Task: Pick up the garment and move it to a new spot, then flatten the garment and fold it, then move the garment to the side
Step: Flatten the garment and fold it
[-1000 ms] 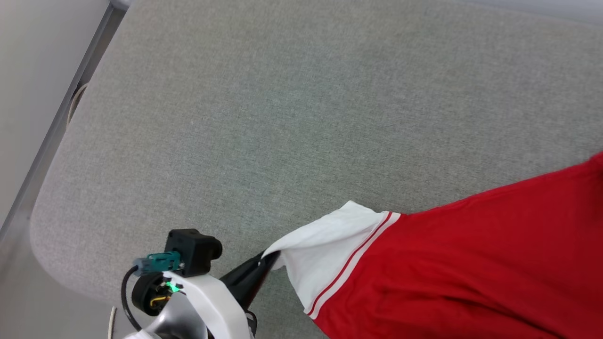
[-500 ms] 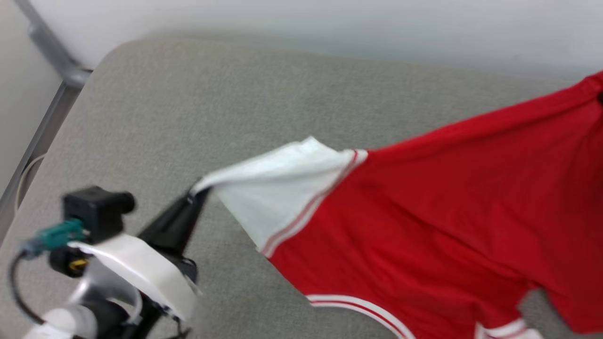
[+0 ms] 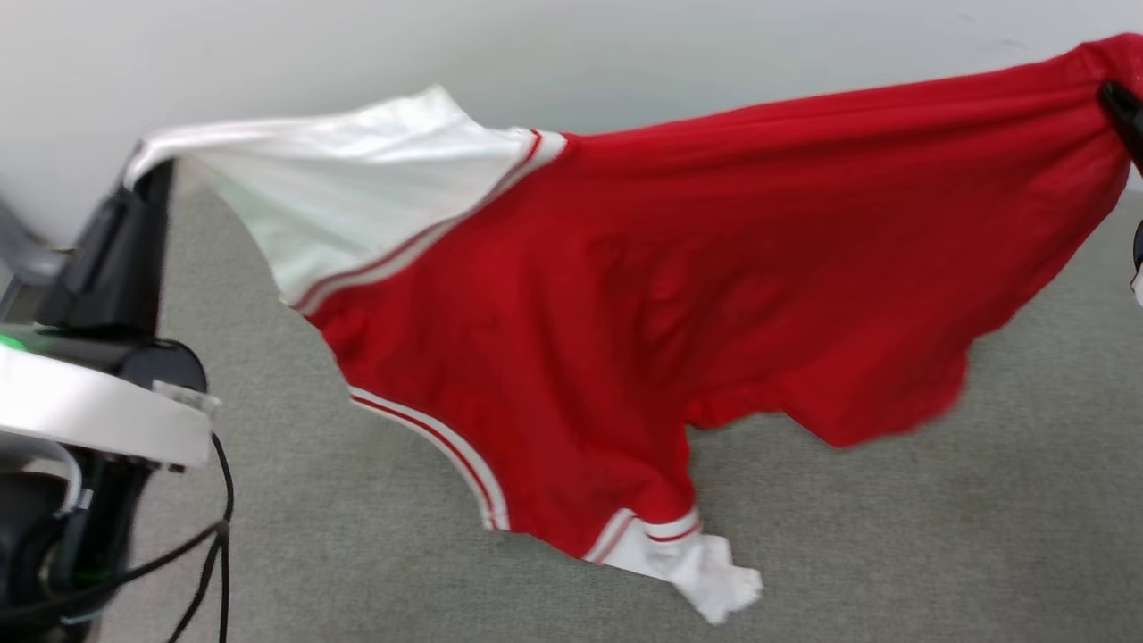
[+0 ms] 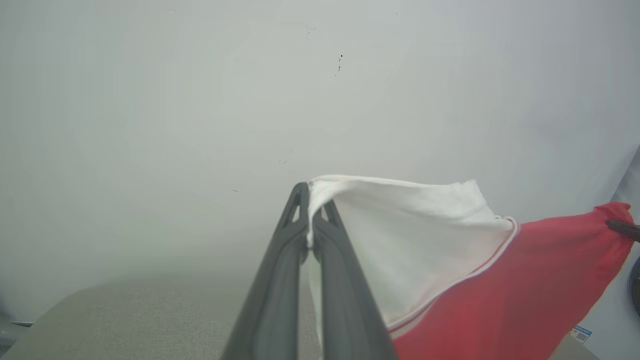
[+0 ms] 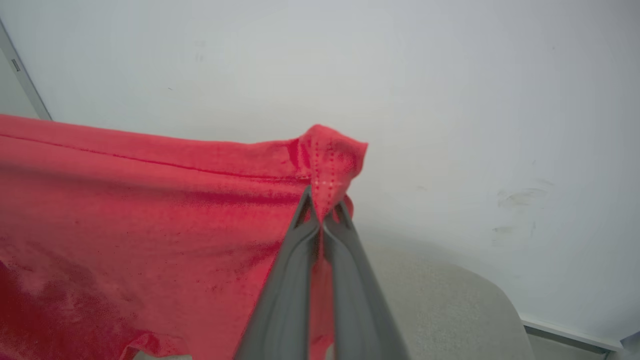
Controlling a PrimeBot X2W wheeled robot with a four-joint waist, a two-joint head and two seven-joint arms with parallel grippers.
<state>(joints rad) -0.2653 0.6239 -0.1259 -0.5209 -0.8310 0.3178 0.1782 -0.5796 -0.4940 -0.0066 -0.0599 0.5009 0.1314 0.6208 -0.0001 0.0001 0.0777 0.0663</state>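
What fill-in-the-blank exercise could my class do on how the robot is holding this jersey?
1. The left gripper is shut on the garment at the edge of a ____ sleeve.
2. The right gripper pinches a ____ corner of the garment.
3. Held by ____ grippers, the garment hangs stretched above the grey cushion.

Missing words: white; red; two.

garment (image 3: 625,295): 1 | tools: 2 (left tool (image 4: 311,200), right tool (image 5: 322,202)) | grey padded surface (image 3: 893,536): 1 | wall (image 3: 625,54): 1
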